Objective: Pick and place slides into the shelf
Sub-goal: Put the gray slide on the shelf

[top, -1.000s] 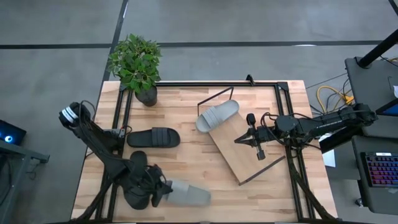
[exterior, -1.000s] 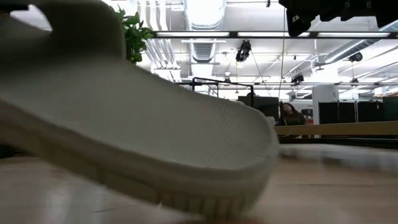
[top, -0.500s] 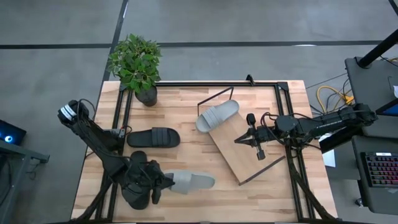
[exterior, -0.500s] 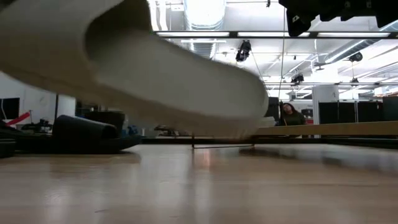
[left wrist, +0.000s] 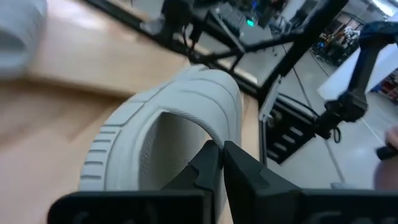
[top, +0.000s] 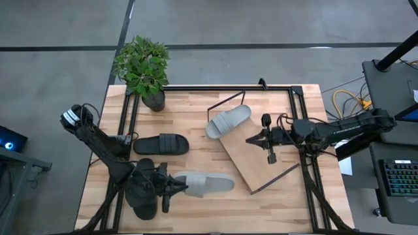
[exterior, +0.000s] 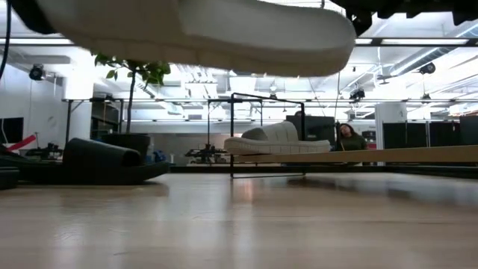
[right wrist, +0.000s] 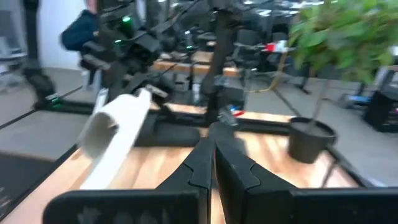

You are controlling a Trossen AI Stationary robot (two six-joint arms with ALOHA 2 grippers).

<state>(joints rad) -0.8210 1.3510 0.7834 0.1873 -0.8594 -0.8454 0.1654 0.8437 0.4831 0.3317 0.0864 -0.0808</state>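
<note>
Grey slide point(top: 204, 185) gripped at strap by left gripper point(top: 168, 190), lifted clear off wooden tabletop point(top: 196, 156), open boards toward shelf point(top: 251, 156); second grey slide point(top: 228, 121) at shelf's upper edge; right gripper point(top: 260, 140) pinched closed above shelf.

My gripper point(right wrist: 212, 163): fingers pressed together.
Grey slide point(right wrist: 115, 140): lifted by the far arm.
Potted plant point(right wrist: 339, 68): standing on the table point(right wrist: 273, 149).

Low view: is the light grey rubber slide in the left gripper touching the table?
No, the light grey rubber slide hangs clear above the wooden tabletop.
</note>
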